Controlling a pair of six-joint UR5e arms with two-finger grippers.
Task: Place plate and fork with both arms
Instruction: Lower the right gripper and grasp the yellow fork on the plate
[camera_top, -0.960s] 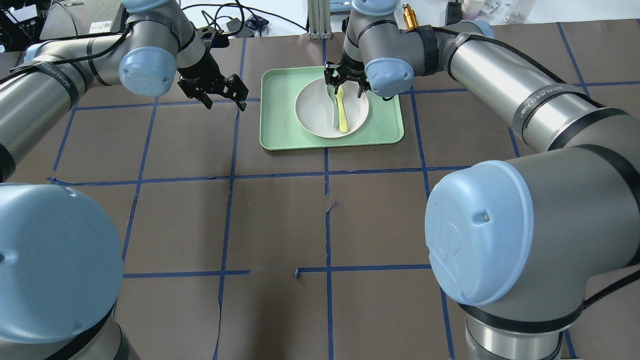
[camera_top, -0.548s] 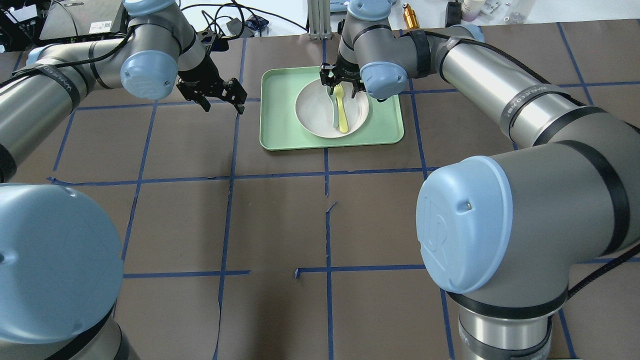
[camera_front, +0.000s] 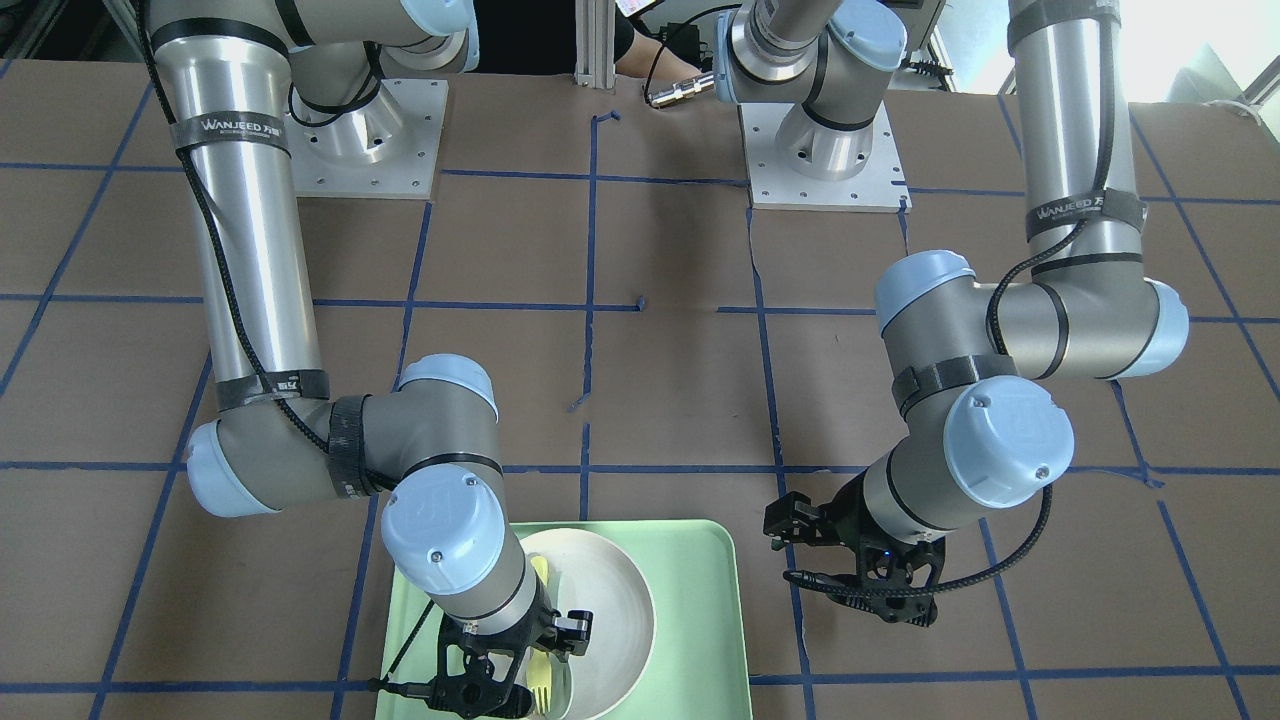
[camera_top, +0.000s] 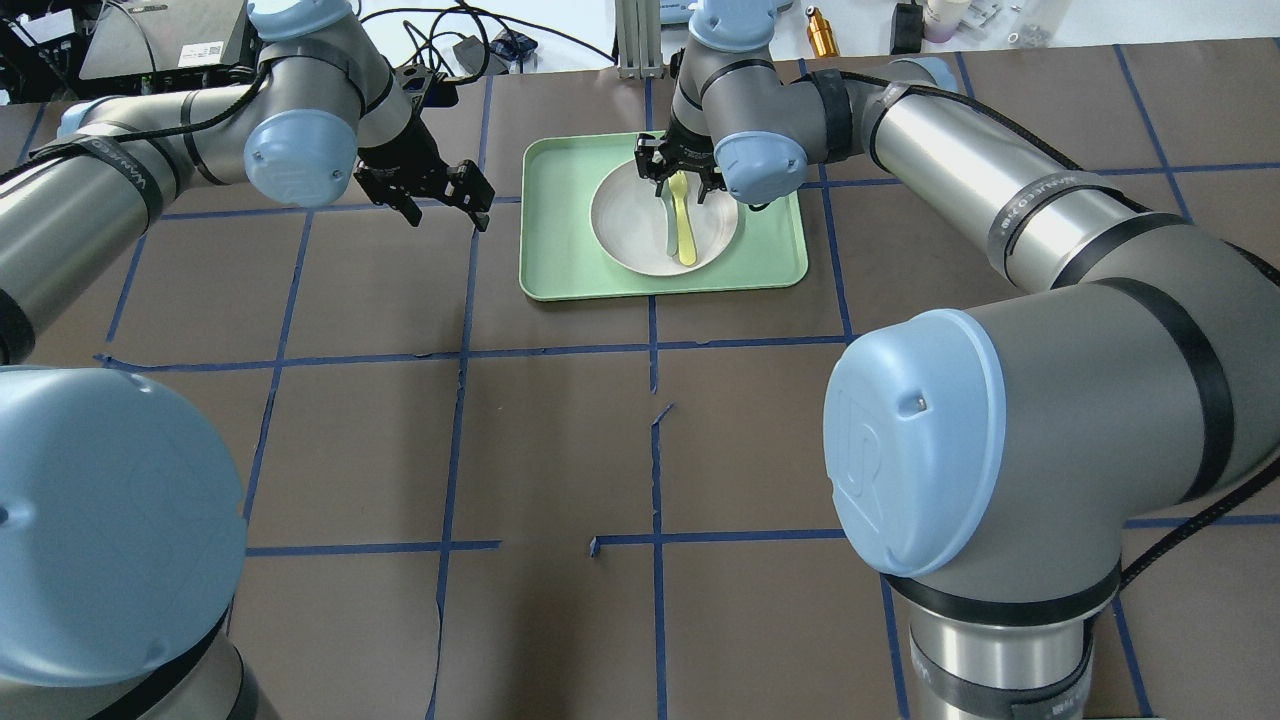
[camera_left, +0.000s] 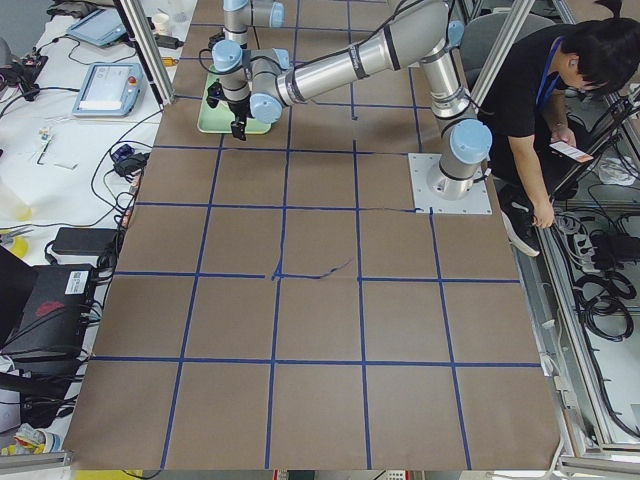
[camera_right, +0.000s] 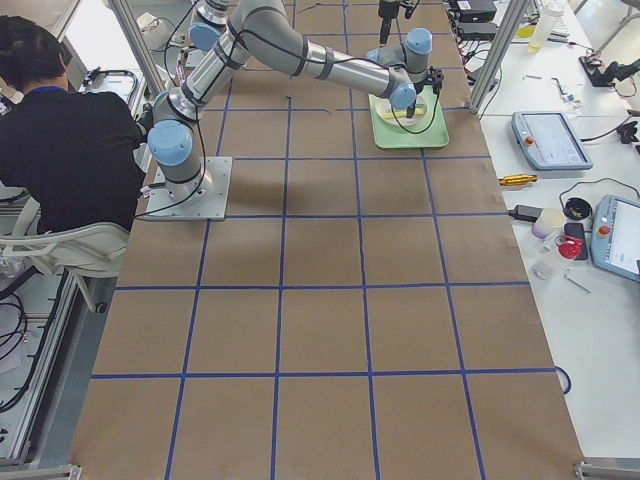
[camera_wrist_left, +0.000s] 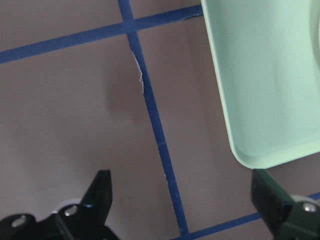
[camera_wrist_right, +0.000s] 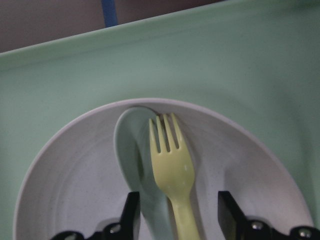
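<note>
The white plate (camera_top: 632, 238) sits in the mint-green tray (camera_top: 560, 255) at the table's far middle. The pale yellow fork (camera_top: 686, 232) lies in the plate beside a grey-green spoon (camera_top: 667, 226), tines toward the far rim. My right gripper (camera_top: 679, 178) is open and low over the fork's tined end. In the right wrist view its fingers (camera_wrist_right: 131, 216) straddle the fork (camera_wrist_right: 172, 165) without touching it. My left gripper (camera_top: 446, 206) is open and empty above the table, left of the tray. The left wrist view shows the tray's corner (camera_wrist_left: 260, 75).
The tray (camera_front: 700, 620) lies near the table's far edge. Cables, a gold cylinder (camera_top: 820, 35) and other gear sit beyond that edge. Blue tape lines cross the brown table. A person (camera_left: 560, 90) sits by the robot's base.
My right gripper has shifted slightly left and settled over the fork's tined end. My left gripper has barely moved. The plate, fork and spoon have not moved.
</note>
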